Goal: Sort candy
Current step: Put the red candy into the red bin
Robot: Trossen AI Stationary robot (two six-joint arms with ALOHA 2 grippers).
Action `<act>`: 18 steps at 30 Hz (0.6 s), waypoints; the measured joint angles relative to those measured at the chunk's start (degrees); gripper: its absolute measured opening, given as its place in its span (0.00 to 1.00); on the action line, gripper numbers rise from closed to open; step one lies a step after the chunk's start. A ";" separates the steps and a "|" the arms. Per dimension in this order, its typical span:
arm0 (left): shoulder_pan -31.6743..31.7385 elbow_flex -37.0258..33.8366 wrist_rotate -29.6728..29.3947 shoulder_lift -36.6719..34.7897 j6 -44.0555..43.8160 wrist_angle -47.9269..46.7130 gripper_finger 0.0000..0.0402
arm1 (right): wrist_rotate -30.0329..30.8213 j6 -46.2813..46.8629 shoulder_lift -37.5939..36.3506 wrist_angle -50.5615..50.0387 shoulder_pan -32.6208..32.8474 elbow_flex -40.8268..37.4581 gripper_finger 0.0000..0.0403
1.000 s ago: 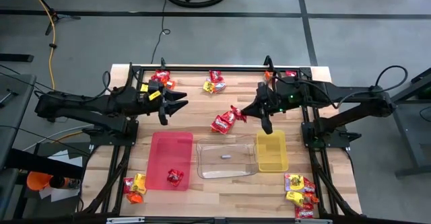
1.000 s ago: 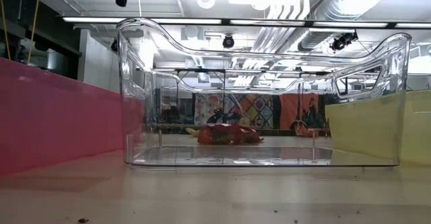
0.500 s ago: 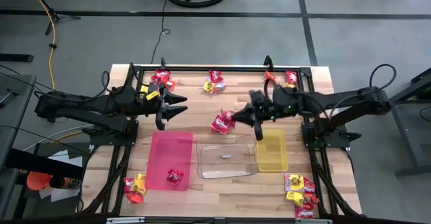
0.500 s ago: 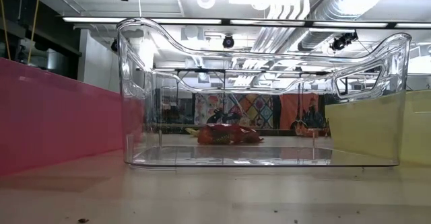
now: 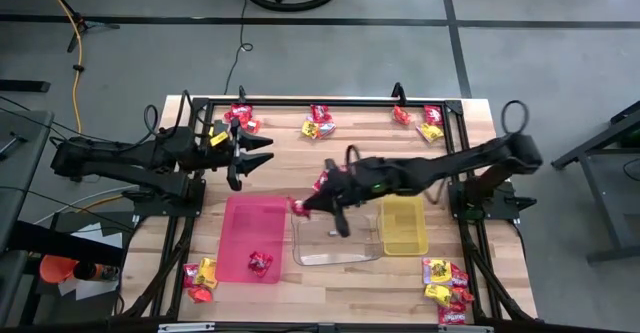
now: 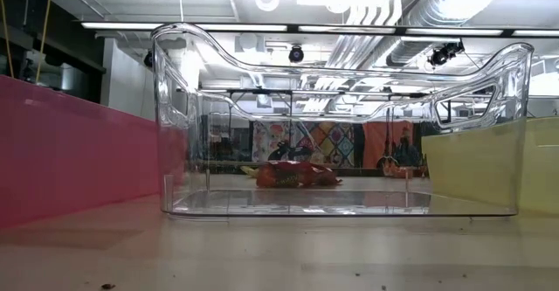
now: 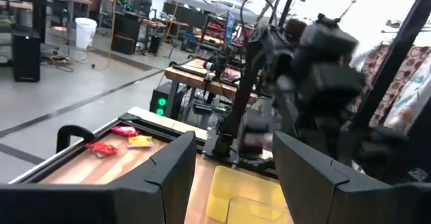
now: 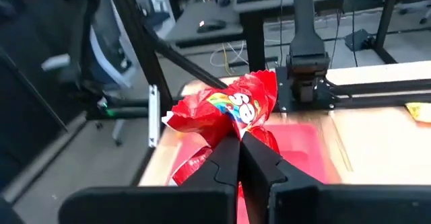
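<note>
Red candy packet (image 8: 229, 113) now pinched in the right gripper (image 5: 306, 205), carried from the table's middle to the gap between the red tray (image 5: 252, 235) and clear tray (image 5: 335, 255). Left gripper (image 5: 252, 154) unmoved beyond the red tray, fingers spread, empty.

I see a glossy, crinkled red candy packet (image 8: 232, 109) pinched in matt black fingers (image 8: 225, 167), a see-through smooth plastic tray (image 5: 335, 236), and a pale, grained wooden table (image 5: 290, 158).
</note>
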 joint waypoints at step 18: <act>0.02 0.00 -4.13 0.02 -1.48 0.03 0.45 | -7.00 2.66 20.38 6.94 -4.55 9.46 0.00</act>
